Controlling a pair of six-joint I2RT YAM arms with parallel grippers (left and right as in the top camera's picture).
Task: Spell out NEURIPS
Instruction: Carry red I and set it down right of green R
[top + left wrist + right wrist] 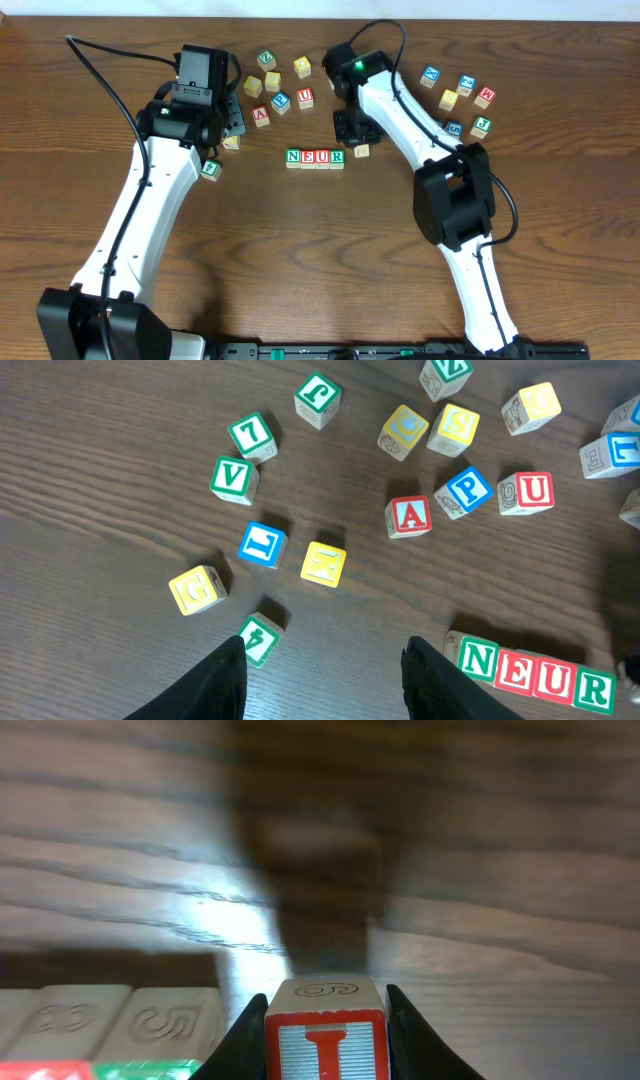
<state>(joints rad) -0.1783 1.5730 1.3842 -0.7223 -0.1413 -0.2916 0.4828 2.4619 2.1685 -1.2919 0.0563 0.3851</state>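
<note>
Four cubes reading N, E, U, R stand in a row [315, 157] [537, 675] at mid-table. My right gripper [326, 997] [355, 135] is shut on the red-framed I cube [325, 1038], which sits low just right of the R; in the overhead view it is the pale cube [361, 150]. The row's pale sides [110, 1018] show at its left in the right wrist view. A blue P cube [468, 488] [281, 100] lies loose behind the row. My left gripper [325, 665] [232, 128] hangs open over bare wood, left of the N, with nothing between its fingers.
Loose cubes lie scattered behind the row: a red A [410, 515], a red U [527, 492], a green V [233, 478], a blue L [263, 544] and yellow ones [322, 563]. Another cluster [460, 98] sits at the back right beside the right arm. A green cube [210, 169] lies under the left arm.
</note>
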